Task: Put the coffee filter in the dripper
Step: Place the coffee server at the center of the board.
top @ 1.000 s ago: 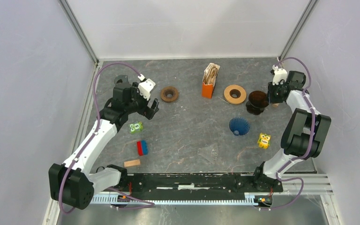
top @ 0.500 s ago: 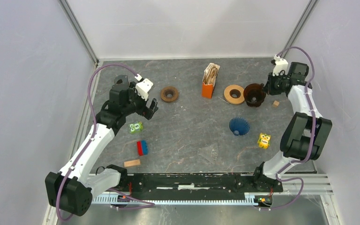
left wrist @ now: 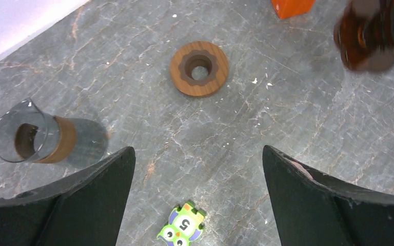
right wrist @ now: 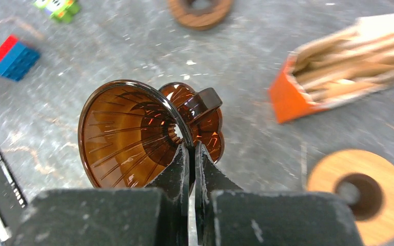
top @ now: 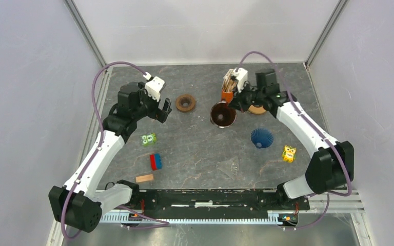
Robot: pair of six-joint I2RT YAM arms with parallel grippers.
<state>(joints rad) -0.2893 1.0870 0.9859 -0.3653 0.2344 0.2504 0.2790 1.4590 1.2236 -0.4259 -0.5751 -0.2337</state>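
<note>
Amber-brown plastic, ribbed inside: the dripper (right wrist: 133, 136) hangs from my right fingers (right wrist: 191, 154), which are closed tight on its rim, 1 inside the cone and 1 outside. It sits tilted in that pinch, just in front of the orange box (top: 227, 97) and slightly to its left. The coffee filters (right wrist: 338, 66) stand packed in that box, close behind my right fingers but not touching them. My left fingers (left wrist: 197, 154) are spread fully wide and hold nothing. They hover over the desk (left wrist: 287, 102) well to the left of the orange box, with the dark wooden ring (left wrist: 199, 68) lying between.
</note>
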